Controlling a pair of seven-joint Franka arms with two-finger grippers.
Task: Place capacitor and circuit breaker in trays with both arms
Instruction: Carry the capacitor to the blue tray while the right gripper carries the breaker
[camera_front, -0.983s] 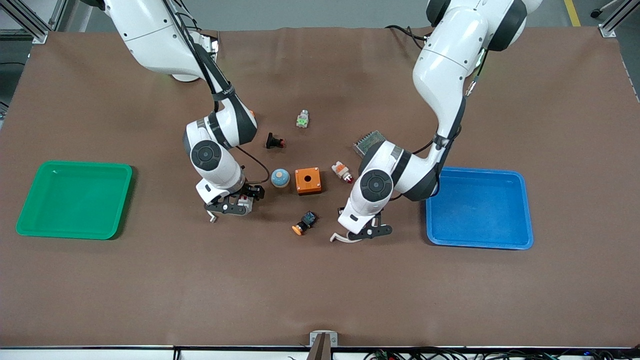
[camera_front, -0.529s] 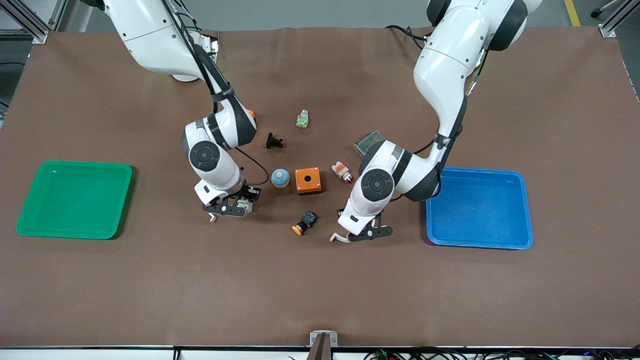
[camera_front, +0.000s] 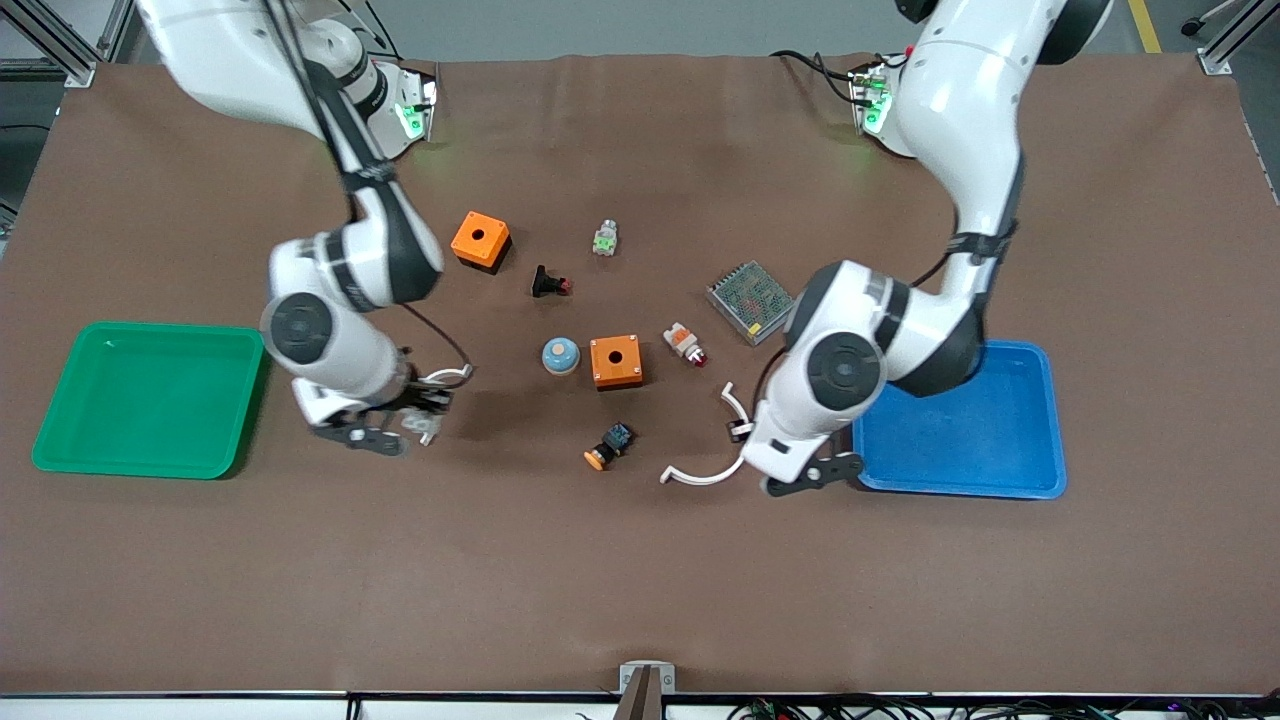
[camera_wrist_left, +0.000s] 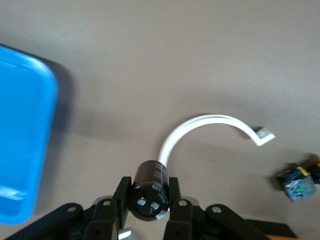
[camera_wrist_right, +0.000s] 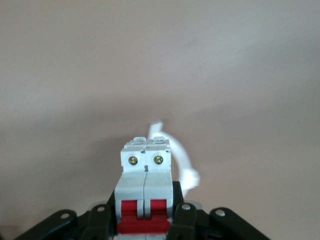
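Front view, lower middle of the frame: the left gripper (camera_front: 808, 478) hangs over bare table just beside the blue tray (camera_front: 1040, 420), at its lower corner. The left wrist view shows its fingers clamped on the capacitor (camera_wrist_left: 149, 190), silvery end toward the camera, with a curved white strip (camera_wrist_left: 210, 122) on the mat below. Slightly higher, in the left half of the frame, the right gripper (camera_front: 385, 432) is over bare mat near the green tray (camera_front: 60, 440). The right wrist view has the circuit breaker (camera_wrist_right: 145, 190) gripped between its fingers, red lever toward the wrist.

An orange-capped button (camera_front: 608, 446) lies centre frame. Above it sit a blue dome (camera_front: 560, 355), an orange box (camera_front: 615, 362) and a white-orange piece (camera_front: 684, 343). Higher again are a metal mesh unit (camera_front: 750, 299), a black flared piece (camera_front: 548, 283), a second orange box (camera_front: 480, 240) and a small green-marked part (camera_front: 604, 238).
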